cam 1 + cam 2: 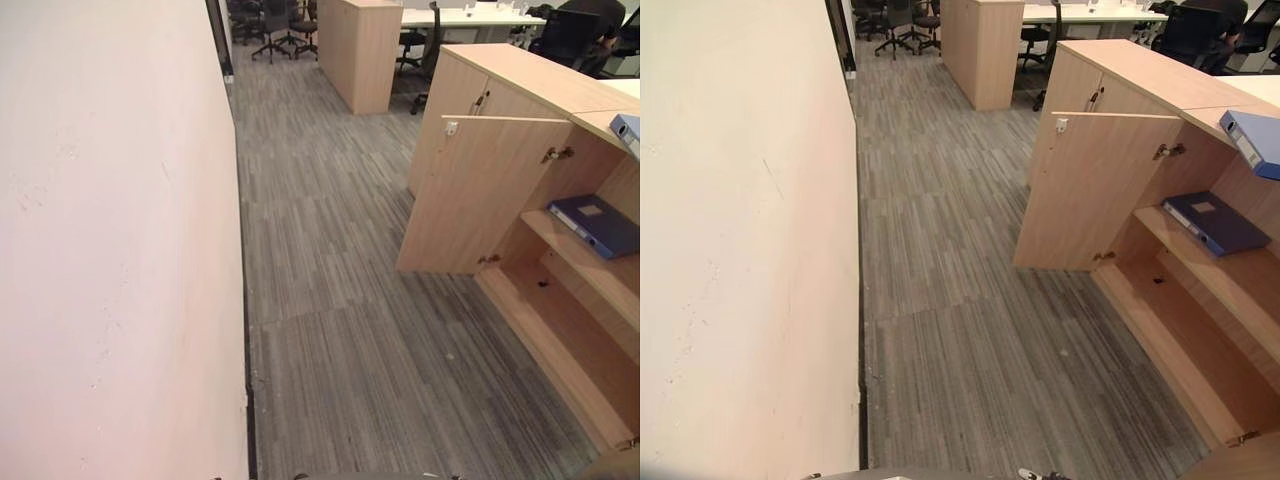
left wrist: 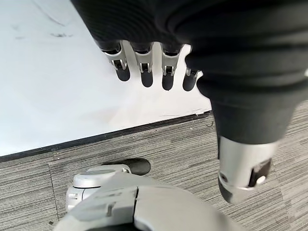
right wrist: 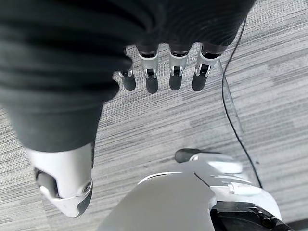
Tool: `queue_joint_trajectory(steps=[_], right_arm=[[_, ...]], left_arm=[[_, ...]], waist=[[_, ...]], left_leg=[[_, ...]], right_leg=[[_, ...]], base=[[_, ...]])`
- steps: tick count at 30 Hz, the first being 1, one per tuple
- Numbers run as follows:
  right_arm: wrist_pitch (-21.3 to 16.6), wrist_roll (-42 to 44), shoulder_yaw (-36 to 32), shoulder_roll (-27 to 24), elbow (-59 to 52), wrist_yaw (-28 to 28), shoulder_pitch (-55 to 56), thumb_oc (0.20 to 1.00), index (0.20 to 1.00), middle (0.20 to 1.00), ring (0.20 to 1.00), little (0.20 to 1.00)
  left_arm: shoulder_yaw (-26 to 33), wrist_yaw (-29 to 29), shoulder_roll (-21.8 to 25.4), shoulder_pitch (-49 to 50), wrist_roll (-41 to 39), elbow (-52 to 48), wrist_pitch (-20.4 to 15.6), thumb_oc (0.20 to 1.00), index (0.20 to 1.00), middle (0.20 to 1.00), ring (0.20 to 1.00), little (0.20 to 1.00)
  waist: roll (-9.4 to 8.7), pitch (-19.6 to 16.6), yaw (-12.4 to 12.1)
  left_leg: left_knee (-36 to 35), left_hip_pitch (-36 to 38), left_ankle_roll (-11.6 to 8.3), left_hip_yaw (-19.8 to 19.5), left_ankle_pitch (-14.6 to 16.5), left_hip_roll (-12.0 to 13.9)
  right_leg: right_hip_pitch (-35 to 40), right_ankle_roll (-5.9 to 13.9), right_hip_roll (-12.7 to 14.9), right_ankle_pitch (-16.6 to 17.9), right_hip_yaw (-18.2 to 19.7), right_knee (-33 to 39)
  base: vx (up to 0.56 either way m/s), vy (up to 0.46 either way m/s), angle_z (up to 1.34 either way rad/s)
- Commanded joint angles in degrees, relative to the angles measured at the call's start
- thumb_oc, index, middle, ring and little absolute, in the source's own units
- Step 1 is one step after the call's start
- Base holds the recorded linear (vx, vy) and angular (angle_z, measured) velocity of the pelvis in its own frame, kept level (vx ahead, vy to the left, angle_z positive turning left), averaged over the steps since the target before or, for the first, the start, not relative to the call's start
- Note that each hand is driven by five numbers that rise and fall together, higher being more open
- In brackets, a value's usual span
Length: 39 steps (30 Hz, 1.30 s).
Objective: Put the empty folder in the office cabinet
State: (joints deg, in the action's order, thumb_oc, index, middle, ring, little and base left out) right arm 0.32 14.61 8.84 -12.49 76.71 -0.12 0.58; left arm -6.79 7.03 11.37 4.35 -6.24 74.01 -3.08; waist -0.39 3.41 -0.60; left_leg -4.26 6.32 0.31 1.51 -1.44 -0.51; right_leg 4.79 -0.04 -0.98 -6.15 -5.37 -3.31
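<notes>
The left hand and right hand hang with fingers relaxed and straight, holding nothing, above the grey carpet. A blue folder lies flat on the upper shelf of the open cabinet; another blue folder rests on the cabinet's top

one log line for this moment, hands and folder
left hand: open, empty | right hand: open, empty | blue folder: lying on cabinet shelf | cabinet door: open
</notes>
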Motion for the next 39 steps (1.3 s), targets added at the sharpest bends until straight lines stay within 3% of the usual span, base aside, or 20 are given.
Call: queue_joint_trajectory(steps=[1, 20, 22, 23, 24, 26, 27, 28, 29, 30, 32, 36, 39], right_arm=[[-0.9, 0.6, 2.3, -0.3, 1.5, -0.6, -2.9, 1.000, 1.000, 1.000, 1.000, 1.000], [-0.8, 0.8, 3.1, -0.6, 0.6, 0.0, -3.6, 1.000, 1.000, 1.000, 1.000, 1.000], [-0.9, 1.3, 3.2, -1.1, 0.3, 0.5, -4.2, 1.000, 1.000, 1.000, 1.000, 1.000], [-0.8, 1.4, 3.3, -1.5, 0.3, 0.6, -4.6, 1.000, 1.000, 1.000, 1.000, 1.000], [-0.6, 1.5, 3.4, -1.8, 0.3, 0.5, -5.0, 1.000, 1.000, 1.000, 1.000, 1.000], [-0.4, 1.1, 3.6, -2.2, 0.7, 0.6, -5.0, 1.000, 1.000, 1.000, 1.000, 1.000], [-0.3, 0.9, 3.6, -2.3, 0.8, 0.6, -5.0, 1.000, 1.000, 1.000, 1.000, 1.000], [-0.1, -0.2, 3.7, -2.1, 1.3, 0.8, -4.4, 1.000, 1.000, 1.000, 1.000, 1.000], [-0.1, -0.2, 3.7, -2.1, 1.3, 0.8, -4.4, 1.000, 1.000, 1.000, 1.000, 1.000], [-0.2, -0.3, 3.5, -2.0, 1.6, 0.7, -4.2, 1.000, 1.000, 1.000, 1.000, 1.000], [-0.3, -0.2, 2.8, -2.2, 1.8, 0.6, -3.9, 1.000, 1.000, 1.000, 1.000, 1.000], [0.0, -2.5, 1.4, -1.9, 3.2, 0.6, -2.0, 1.000, 1.000, 1.000, 1.000, 1.000], [1.1, -6.3, -0.6, -3.4, 6.6, 0.6, -0.8, 1.000, 1.000, 1.000, 1.000, 1.000]], left_arm=[[-0.2, 0.7, 1.9, -2.4, 2.3, 1.9, -1.8, 1.000, 1.000, 1.000, 1.000, 1.000], [-0.2, 1.2, 2.7, -2.7, 3.3, 2.9, -1.2, 1.000, 1.000, 1.000, 1.000, 1.000], [0.1, 0.7, 3.1, -3.7, 1.6, 2.9, -1.3, 1.000, 1.000, 1.000, 1.000, 1.000], [0.1, 0.6, 3.1, -4.2, 1.0, 2.7, -1.3, 1.000, 1.000, 1.000, 1.000, 1.000], [0.3, 0.9, 2.9, -4.7, 0.3, 2.5, -1.2, 1.000, 1.000, 1.000, 1.000, 1.000], [0.7, 1.0, 2.4, -4.4, -0.8, 2.7, -1.2, 1.000, 1.000, 1.000, 1.000, 1.000], [1.1, 1.0, 2.2, -4.1, -1.2, 2.8, -1.2, 1.000, 1.000, 1.000, 1.000, 1.000], [2.9, 1.0, 1.8, -2.8, -2.0, 4.6, -0.7, 1.000, 1.000, 1.000, 1.000, 1.000], [2.9, 1.0, 1.8, -2.8, -2.0, 4.6, -0.7, 1.000, 1.000, 1.000, 1.000, 1.000], [3.5, 1.3, 1.9, -2.7, -2.3, 5.3, -0.7, 1.000, 1.000, 1.000, 1.000, 1.000], [4.3, 1.4, 1.8, -2.2, -3.2, 5.4, -0.8, 1.000, 1.000, 1.000, 1.000, 1.000], [5.7, 1.6, 0.6, -0.4, -3.5, 5.6, -1.0, 1.000, 1.000, 1.000, 1.000, 1.000], [6.7, 1.1, -0.5, -0.2, -4.4, 5.2, -1.6, 1.000, 1.000, 1.000, 1.000, 1.000]], waist=[[-1.98, -0.8, -0.1], [-2.83, 0.1, -0.3], [-3.93, 3.0, -0.3], [-4.24, 4.6, -0.7], [-4.19, 6.3, -1.2], [-4.27, 6.9, -1.7], [-4.32, 6.8, -2.2], [-3.19, 5.6, -3.8], [-3.32, 5.7, -3.9], [-2.76, 5.4, -4.5], [-2.07, 5.1, -5.9], [-0.12, 3.0, -6.6], [1.18, 0.7, -6.7]], left_leg=[[-0.7, 1.6, -2.03, -0.8, 4.0, -1.2], [-0.7, 1.6, -2.31, -1.5, 4.1, -0.1], [9.5, -3.6, -3.51, -0.1, 6.4, 0.3], [16.6, -7.6, -4.29, 0.5, 5.7, 0.3], [28.0, -14.7, -4.37, 0.5, 2.0, 0.9], [31.1, -20.1, -3.94, 2.0, -1.2, 1.9], [30.0, -21.7, -3.76, 2.9, -1.4, 2.4], [15.5, -21.7, -4.29, 3.2, -4.5, 4.7], [14.9, -21.1, -4.30, 3.3, -4.8, 4.6], [9.8, -21.3, -5.09, 2.8, -7.7, 5.2], [1.8, -23.6, -6.16, 2.5, -10.0, 6.3], [-0.7, -22.9, -7.83, 3.4, -12.3, 7.9], [-0.7, -21.3, -7.28, 4.0, -13.4, 6.7]], right_leg=[[0.3, 7.96, 4.1, 11.2, -0.6, 8.3], [0.2, 7.28, 3.5, 10.4, -0.9, 8.3], [-0.2, 5.70, 3.9, 9.5, -0.9, 6.7], [-0.2, 4.97, 4.4, 8.9, -1.3, 5.8], [-0.2, 3.73, 4.3, 8.0, -2.1, 5.3], [0.3, 3.16, 4.4, 6.8, -2.4, 5.2], [0.6, 3.16, 4.6, 6.4, -2.3, 5.2], [2.4, 4.00, 4.5, 4.6, -1.9, 6.1], [2.7, 4.01, 4.6, 4.5, -1.8, 6.1], [3.9, 4.28, 4.4, 3.8, -1.7, 6.5], [6.8, 4.98, 5.1, 2.6, -1.2, 7.4], [11.6, 7.08, 6.9, 0.5, -0.3, 8.3], [11.3, 9.71, 11.0, 1.1, -0.5, 8.3]], base=[[0.00, 0.000, 0.00], [0.00, -0.019, 0.01], [-0.11, -0.101, 0.08], [-0.10, -0.124, 0.26], [-0.05, -0.126, 0.28], [0.09, -0.057, 0.11], [0.40, 0.106, -0.02], [0.36, 0.108, -0.03], [0.42, 0.133, -0.07], [0.27, 0.064, -0.13], [0.38, 0.113, 0.05], [0.37, 0.189, -0.10], [0.33, 0.331, -0.41]])
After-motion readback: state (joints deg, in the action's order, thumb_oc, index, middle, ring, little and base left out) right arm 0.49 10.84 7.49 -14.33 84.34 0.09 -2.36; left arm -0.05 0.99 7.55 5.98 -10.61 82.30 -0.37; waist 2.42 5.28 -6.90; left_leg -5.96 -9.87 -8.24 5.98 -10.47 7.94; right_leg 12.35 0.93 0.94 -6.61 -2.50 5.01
